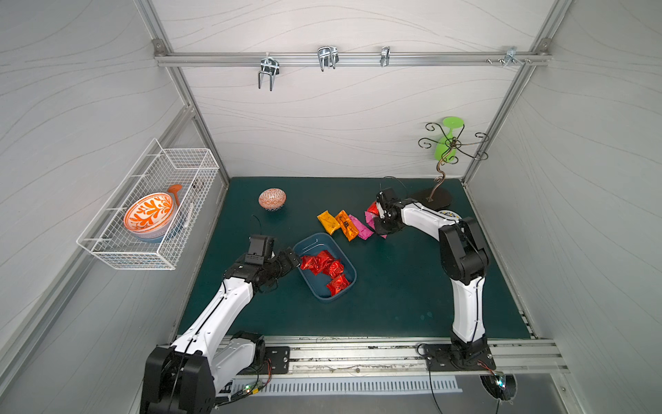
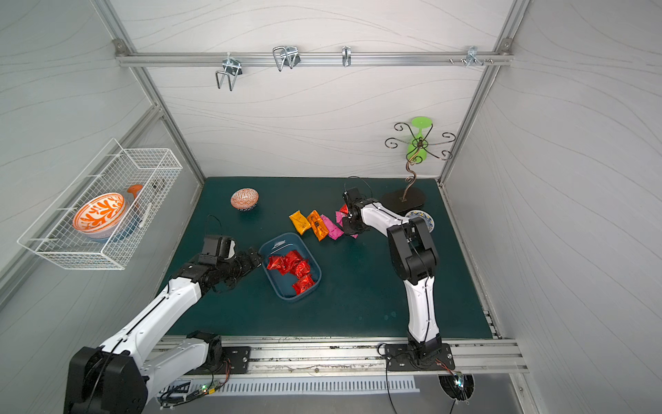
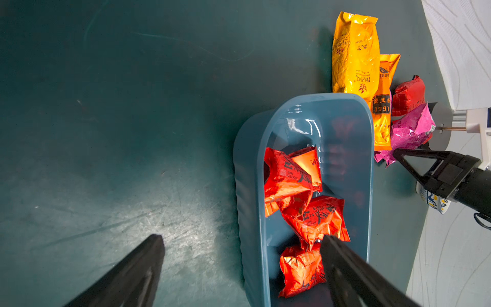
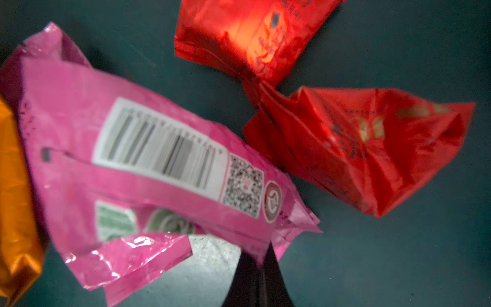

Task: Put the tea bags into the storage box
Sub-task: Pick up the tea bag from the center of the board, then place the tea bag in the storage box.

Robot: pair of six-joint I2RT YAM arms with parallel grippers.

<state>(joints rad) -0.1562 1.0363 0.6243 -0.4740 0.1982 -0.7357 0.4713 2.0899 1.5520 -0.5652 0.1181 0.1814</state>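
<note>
Tea bags (image 1: 324,267): red ones in the storage box (image 1: 312,247), others loose on the table (image 1: 394,286).
Right jaws clamped on a pink tea bag (image 4: 159,164); left jaws spread wide, empty, astride the box wall.

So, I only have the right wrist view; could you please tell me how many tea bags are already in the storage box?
Observer: I count four red tea bags in the storage box.
Operator: Thanks. Before I carry this pink tea bag over, is the left gripper near the box?
Observer: Yes, its jaws stand open astride the box's wall.
Operator: And what lies past the orange tea bag?
Observer: A yellow tea bag, right beside it, outside the box.
</note>
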